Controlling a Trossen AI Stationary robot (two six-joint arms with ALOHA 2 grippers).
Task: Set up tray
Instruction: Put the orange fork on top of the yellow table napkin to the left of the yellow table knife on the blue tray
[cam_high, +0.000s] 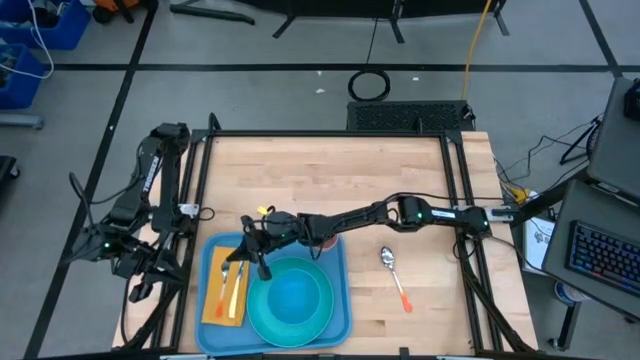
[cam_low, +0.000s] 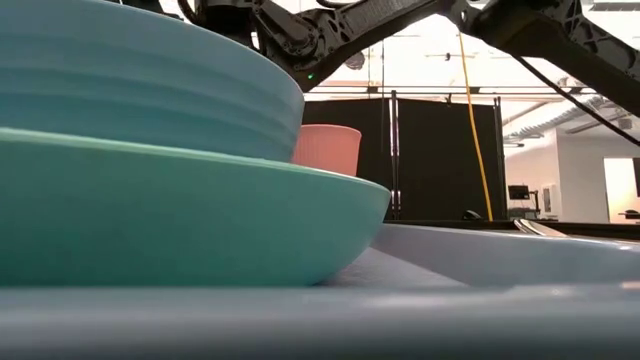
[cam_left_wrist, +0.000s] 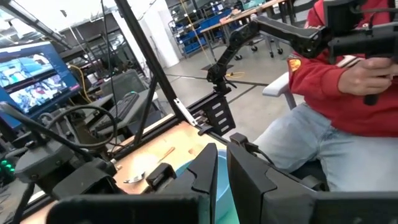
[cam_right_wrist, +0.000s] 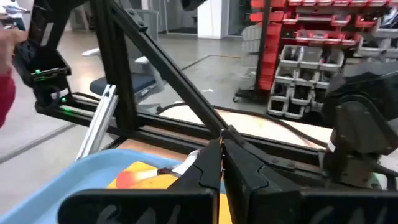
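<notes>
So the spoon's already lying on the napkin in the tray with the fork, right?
Not quite. In the high view the spoon lies on the bare table, to the right of the tray, not in it. The fork does lie on the napkin in the tray.

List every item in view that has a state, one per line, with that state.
tray: flat on the table, loaded
plate: in the tray, bowl inside
bowl: upright in the plate
napkin: flat in the tray
spoon: lying on the table, outside the tray
right gripper: shut, over the napkin
left gripper: nearly shut, parked off the table
</notes>
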